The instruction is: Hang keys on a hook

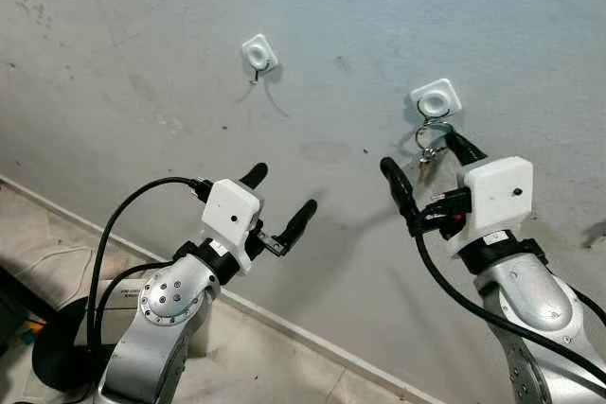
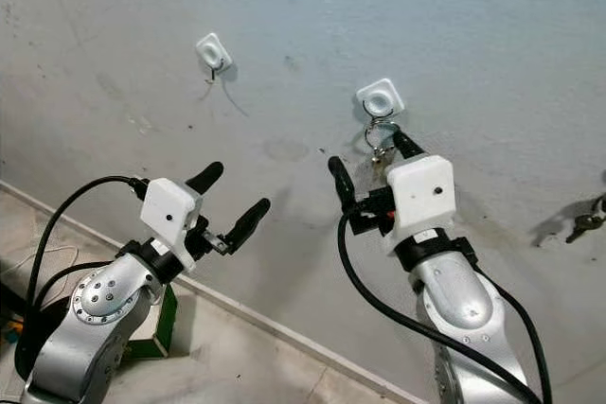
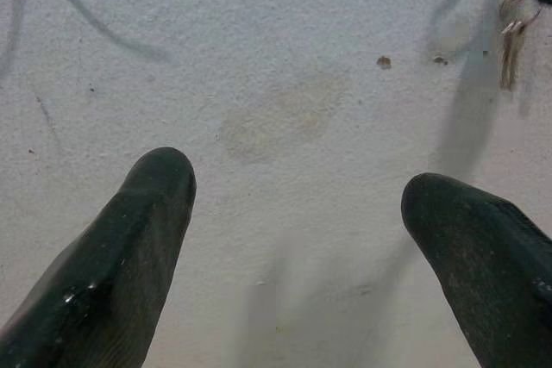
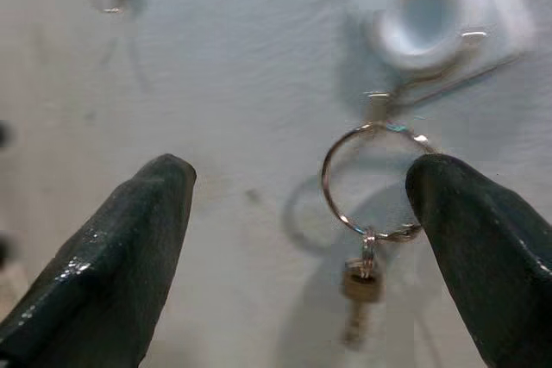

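Observation:
A small key (image 4: 360, 286) on a metal ring (image 4: 371, 183) hangs from the wire hook of a white square wall mount (image 1: 436, 99). My right gripper (image 1: 419, 151) is raised to the wall and open. Its fingers straddle the ring, one finger (image 4: 483, 247) close beside it, not gripping it. My left gripper (image 1: 282, 190) is also open and empty, held off the bare wall lower left of the keys. From the left wrist the hanging key (image 3: 509, 40) appears off to one side.
A second white hook mount (image 1: 258, 52) sits higher on the wall to the left, with nothing on it. Another bunch of keys (image 2: 582, 219) hangs at the far right. A baseboard (image 1: 284, 321) meets the floor below; a green object (image 2: 166, 319) stands by my left arm.

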### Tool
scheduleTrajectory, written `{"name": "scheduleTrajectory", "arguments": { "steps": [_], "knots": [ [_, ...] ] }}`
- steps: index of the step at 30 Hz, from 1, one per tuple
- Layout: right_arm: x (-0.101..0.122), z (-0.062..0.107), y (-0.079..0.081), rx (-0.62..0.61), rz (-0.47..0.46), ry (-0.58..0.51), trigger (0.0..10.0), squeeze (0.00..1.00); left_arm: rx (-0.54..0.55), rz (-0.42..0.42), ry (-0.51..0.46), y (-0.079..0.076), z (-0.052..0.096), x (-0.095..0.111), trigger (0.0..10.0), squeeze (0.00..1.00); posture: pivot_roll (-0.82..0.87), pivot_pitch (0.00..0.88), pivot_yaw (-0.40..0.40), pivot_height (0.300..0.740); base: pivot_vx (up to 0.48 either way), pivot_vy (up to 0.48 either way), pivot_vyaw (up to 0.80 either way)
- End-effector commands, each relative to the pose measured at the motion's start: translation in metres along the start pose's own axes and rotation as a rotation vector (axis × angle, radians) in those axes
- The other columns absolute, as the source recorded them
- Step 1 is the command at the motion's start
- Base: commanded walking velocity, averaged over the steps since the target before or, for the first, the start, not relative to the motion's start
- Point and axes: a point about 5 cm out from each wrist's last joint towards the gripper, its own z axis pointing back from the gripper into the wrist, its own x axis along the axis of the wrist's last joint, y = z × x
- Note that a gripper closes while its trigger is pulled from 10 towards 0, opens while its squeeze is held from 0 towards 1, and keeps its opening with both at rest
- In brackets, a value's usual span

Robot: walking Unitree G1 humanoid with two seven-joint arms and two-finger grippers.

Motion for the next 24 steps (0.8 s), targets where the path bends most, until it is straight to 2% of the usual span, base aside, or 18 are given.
{"name": "scheduleTrajectory", "arguments": {
  "steps": [1, 15, 20, 24],
  "knots": [
    [0.0001, -0.0007, 0.0061, 0.048, -0.009, 0.006, 10.0, 0.00, 0.017, -0.014, 0.006, 0.0027, 0.0006, -0.0011, 10.0, 0.00, 0.05, 0.038, 0.036, 0.740, 0.000, 0.000, 0.00],
    [-0.0017, -0.0026, 0.0072, 0.048, -0.012, 0.017, 10.0, 0.00, 0.022, -0.012, 0.009, 0.0013, 0.0002, -0.0024, 10.0, 0.00, 0.04, 0.044, 0.033, 0.740, 0.000, 0.000, 0.00],
    [0.0031, -0.0018, 0.0084, 0.035, 0.034, -0.008, 10.0, 0.00, 0.030, -0.013, -0.005, 0.0024, -0.0011, 0.0010, 10.0, 0.00, 0.04, 0.047, 0.032, 0.740, 0.000, 0.000, 0.00],
    [0.0029, 0.0020, 0.0115, 0.049, 0.009, 0.000, 10.0, 0.00, 0.031, -0.013, -0.003, 0.0034, -0.0002, 0.0004, 10.0, 0.00, 0.04, 0.049, 0.035, 0.740, 0.000, 0.000, 0.00]
  ]
}}
